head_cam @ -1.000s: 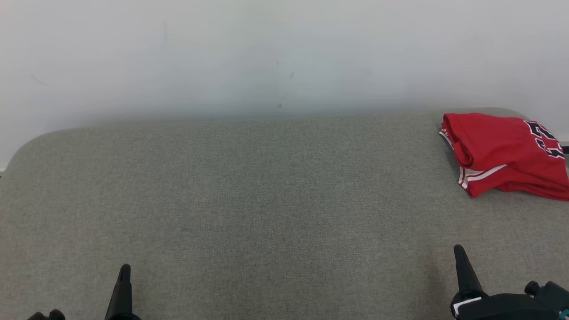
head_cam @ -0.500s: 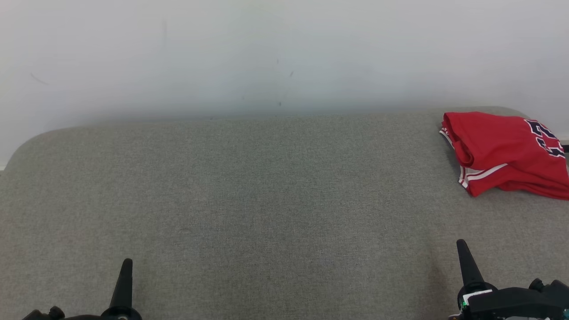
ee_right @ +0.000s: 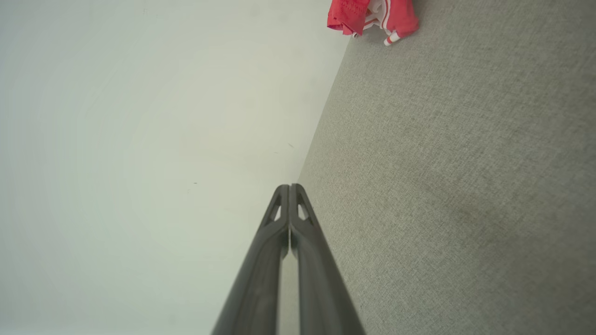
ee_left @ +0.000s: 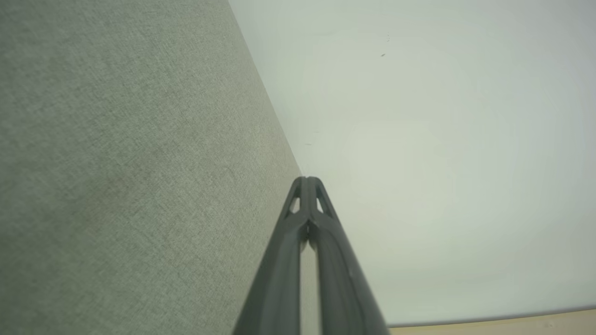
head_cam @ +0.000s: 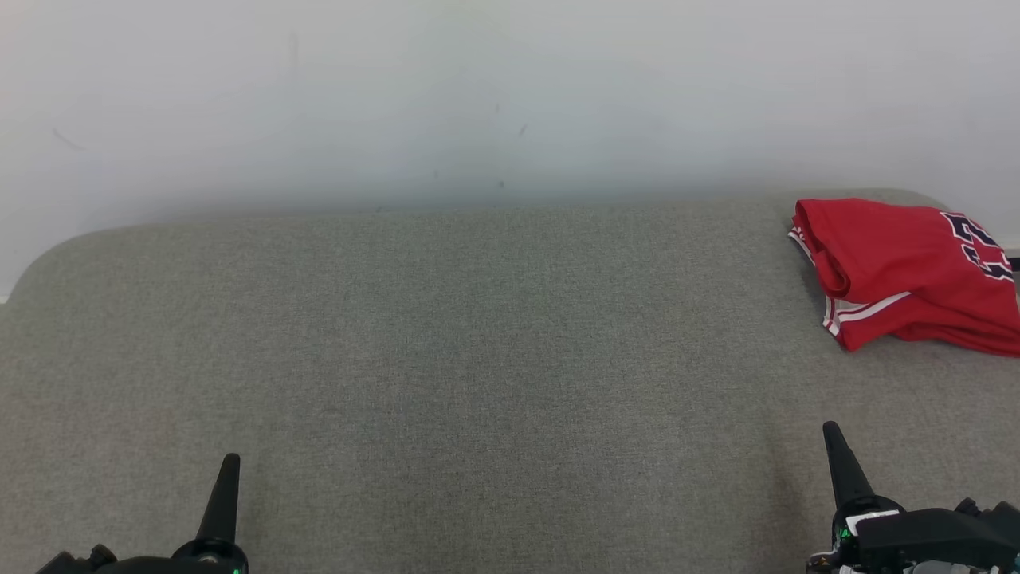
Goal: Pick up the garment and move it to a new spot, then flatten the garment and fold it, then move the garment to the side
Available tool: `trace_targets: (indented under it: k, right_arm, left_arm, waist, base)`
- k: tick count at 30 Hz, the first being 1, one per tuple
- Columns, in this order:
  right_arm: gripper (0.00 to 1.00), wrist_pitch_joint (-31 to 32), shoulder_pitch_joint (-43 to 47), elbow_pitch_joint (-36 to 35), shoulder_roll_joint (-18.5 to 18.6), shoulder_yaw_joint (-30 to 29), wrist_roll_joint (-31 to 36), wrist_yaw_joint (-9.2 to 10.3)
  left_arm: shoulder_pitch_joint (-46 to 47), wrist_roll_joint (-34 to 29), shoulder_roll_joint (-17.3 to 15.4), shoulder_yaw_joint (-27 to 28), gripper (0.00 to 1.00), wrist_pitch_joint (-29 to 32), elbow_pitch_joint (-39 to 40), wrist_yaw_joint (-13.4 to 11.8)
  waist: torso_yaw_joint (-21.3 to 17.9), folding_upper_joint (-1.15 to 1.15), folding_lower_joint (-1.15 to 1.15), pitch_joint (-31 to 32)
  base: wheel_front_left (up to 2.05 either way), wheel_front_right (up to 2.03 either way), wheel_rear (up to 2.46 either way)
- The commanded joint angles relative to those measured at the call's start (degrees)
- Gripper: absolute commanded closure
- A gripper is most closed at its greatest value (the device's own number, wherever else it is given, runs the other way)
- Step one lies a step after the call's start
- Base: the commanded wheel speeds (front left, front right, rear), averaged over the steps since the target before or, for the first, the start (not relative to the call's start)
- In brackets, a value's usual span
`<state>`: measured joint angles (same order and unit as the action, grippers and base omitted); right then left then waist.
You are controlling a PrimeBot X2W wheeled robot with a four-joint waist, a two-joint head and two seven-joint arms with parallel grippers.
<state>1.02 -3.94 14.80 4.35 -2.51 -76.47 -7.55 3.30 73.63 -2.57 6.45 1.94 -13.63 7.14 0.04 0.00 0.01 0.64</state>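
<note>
Up a little in the head view since a second ago: the left gripper at the lower left and the right gripper at the lower right, though the whole picture has slid slightly too, so part of that is the camera. Both poised over the grey woven surface, fingers pointing toward the pale wall. In the left wrist view, the two dark fingers pressed together at the tips, pinched closed on nothing, with the grey fabric on one side and the wall on the other. Same for the right gripper in the right wrist view: tips together, nothing between them. At the far right end of the surface, close to its back edge, the red garment, lying in a loosely folded heap and cut off by the right edge of the head view. Well apart from the right gripper, and farther still from the left. White stripes along its near hem. On its right side, dark navy characters outlined in white, large and blocky like numerals, partly out of frame and creased, so not readable. No brand mark or label legible anywhere. In the right wrist view, the garment small at the top edge, red with white trim.
</note>
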Motion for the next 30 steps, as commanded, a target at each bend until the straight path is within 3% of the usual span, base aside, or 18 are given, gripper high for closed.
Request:
trace_targets:
  k: [1, 30]
  right_arm:
    - [1.0, 0.3, -1.0, -0.5, -0.1, -0.4, -1.5, 0.08]
    - [1.0, 3.6, -2.2, -0.6, -0.6, -2.4, -12.9, 0.11]
  left_arm:
    - [1.3, 1.3, -0.3, 0.2, 1.0, 0.3, 0.2, 0.4]
    - [3.0, 14.4, -0.4, 0.2, 1.0, 3.7, -0.5, 0.4]
  waist:
    - [0.0, 0.0, 0.0, 0.0]
    - [0.0, 0.0, 0.0, -0.5]
  base:
    - [0.0, 0.0, 0.0]
    - [0.0, 0.0, 0.0]
